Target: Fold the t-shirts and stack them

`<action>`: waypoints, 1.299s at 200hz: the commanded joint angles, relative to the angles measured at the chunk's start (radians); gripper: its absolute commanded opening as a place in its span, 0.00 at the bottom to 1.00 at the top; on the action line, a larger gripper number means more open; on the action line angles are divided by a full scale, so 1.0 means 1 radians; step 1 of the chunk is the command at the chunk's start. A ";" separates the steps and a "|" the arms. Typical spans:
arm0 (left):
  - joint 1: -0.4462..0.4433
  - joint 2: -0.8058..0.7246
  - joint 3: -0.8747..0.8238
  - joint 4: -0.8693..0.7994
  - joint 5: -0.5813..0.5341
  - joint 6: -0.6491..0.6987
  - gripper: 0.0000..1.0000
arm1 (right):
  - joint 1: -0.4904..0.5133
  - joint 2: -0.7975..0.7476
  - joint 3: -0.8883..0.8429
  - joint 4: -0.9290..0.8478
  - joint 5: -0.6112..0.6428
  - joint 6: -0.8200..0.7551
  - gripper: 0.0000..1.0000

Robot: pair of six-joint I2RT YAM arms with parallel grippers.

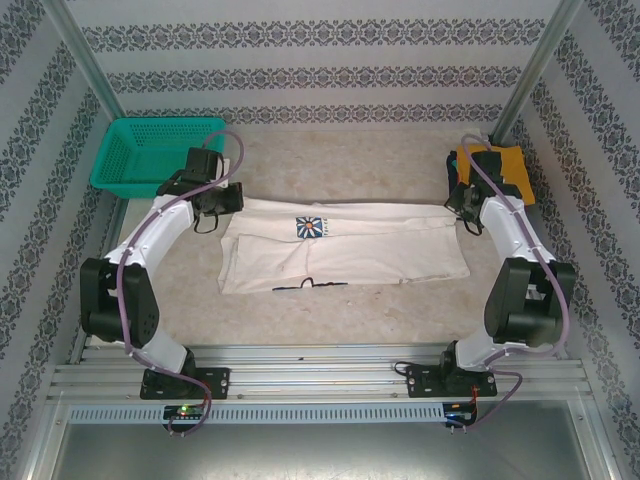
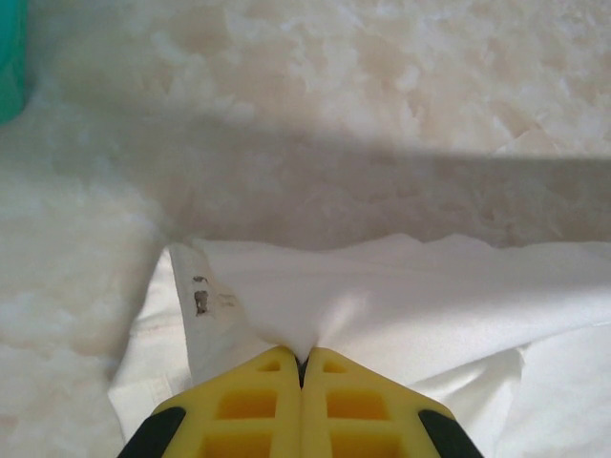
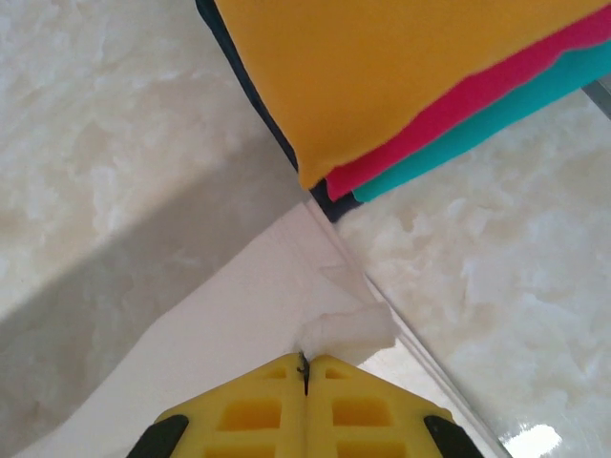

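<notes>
A teal mesh basket sits on the pale marbled worktop, just beyond and to the left of the left fingers. A metal pole rises beyond the right fingers, and patterned wallpaper lines the walls around.

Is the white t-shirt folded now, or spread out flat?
Partly folded: the white t-shirt lies as a long band with one layer over another, its ends pinched by the left gripper and right gripper.

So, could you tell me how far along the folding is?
Done: a folded stack, orange on top. In hand: left pincer and right pincer each shut on an end of the white t-shirt. Left: finish folding it, add it to the stack.
</notes>
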 commanded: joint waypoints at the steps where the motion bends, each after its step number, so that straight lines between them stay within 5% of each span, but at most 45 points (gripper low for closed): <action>1: -0.005 -0.056 -0.041 0.021 0.007 -0.038 0.00 | -0.009 -0.056 -0.040 -0.008 0.001 -0.007 0.00; 117: -0.024 -0.287 -0.237 -0.035 0.044 -0.174 0.00 | -0.012 -0.164 -0.184 -0.056 -0.013 -0.018 0.00; 260: -0.026 -0.265 -0.468 -0.001 0.117 -0.290 0.00 | -0.010 -0.013 -0.196 -0.013 -0.034 -0.014 0.00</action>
